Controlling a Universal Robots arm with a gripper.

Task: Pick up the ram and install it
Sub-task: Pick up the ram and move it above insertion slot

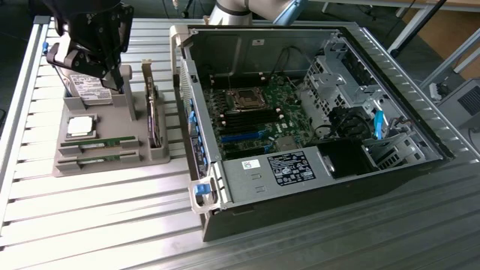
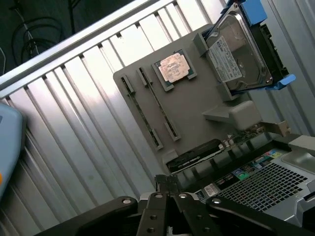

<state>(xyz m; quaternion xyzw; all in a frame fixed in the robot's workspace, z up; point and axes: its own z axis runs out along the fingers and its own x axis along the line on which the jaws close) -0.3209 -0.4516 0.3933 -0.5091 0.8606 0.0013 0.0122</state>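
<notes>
Gripper (image 2: pixel 170 182) closed, empty; ram (image 1: pixel 98 142) lies lengthwise along exterior view's left-right

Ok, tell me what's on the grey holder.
A drive, a CPU, a ram stick, its twin and an upright card. The holder hides the sticks' and card's lower edges.

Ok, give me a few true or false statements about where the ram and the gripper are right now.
1. Two ram sticks lie in the holder. True.
2. The gripper holds a stick. False: it holds nothing and hangs above the holder.
3. The case is open, with the motherboard showing. True.
4. The holder sits on the exterior view's right of the case. False: it is on the left.
</notes>
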